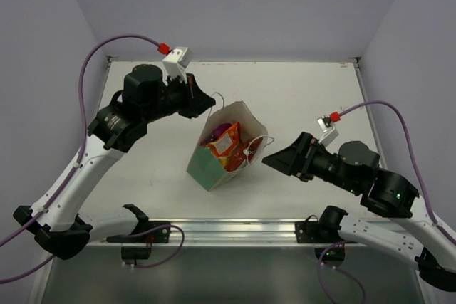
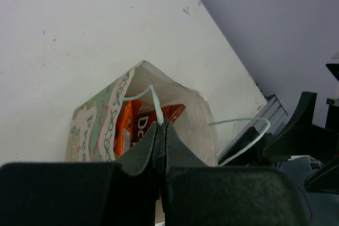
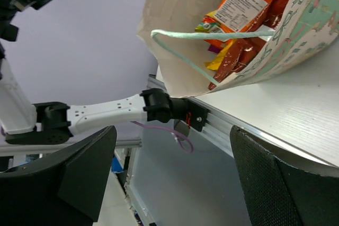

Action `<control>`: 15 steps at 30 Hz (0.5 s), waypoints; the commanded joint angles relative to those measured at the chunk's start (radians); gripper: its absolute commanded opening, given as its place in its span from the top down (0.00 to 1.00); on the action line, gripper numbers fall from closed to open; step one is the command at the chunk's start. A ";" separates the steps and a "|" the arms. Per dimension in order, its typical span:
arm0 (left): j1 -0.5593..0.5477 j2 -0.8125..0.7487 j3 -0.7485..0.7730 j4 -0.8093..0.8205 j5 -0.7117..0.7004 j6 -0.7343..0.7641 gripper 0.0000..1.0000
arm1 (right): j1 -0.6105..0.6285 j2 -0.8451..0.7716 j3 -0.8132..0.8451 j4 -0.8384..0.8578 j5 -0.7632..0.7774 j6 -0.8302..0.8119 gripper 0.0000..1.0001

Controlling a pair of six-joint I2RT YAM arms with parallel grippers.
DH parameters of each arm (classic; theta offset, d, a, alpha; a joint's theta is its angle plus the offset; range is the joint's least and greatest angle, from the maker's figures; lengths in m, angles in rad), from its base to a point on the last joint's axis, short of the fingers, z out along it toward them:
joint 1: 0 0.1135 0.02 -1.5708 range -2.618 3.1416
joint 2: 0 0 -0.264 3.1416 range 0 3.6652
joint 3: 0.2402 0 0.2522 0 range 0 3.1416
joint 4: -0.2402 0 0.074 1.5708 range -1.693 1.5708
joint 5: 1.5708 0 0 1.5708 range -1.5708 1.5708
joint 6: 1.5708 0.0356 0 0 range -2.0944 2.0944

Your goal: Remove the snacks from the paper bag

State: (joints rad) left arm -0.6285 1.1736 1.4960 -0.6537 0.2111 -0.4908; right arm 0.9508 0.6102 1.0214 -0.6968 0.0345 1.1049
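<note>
White string handle (image 2: 154, 101) is what my left hand (image 1: 206, 103) is clenched on, the small mint-and-cream paper gift bag (image 1: 211, 169) hangs tilted above the tabletop (image 1: 306, 90) with crinkly orange and red foil snack packets (image 1: 226, 144) inside, and my right hand (image 1: 271, 159) gapes beside its mouth; pulling hard could, I judge, snap that string.
</note>
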 commanded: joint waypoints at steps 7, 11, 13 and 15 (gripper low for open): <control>0.003 -0.068 -0.035 0.190 0.045 -0.080 1.00 | 0.005 0.091 0.028 0.035 0.013 -0.056 0.09; 0.003 -0.149 -0.103 0.224 0.022 -0.132 1.00 | 0.005 0.181 0.107 0.042 0.039 -0.092 0.07; 0.003 -0.167 -0.120 0.224 0.017 -0.143 1.00 | 0.005 0.229 0.146 0.028 0.054 -0.115 0.07; 0.003 -0.176 -0.120 0.201 0.013 -0.140 1.00 | 0.003 0.290 0.196 0.026 0.082 -0.137 0.07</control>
State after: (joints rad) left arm -0.6285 1.0420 1.3647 -0.5697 0.2211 -0.5888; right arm 0.9512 0.8429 1.1324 -0.7086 0.0559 1.0248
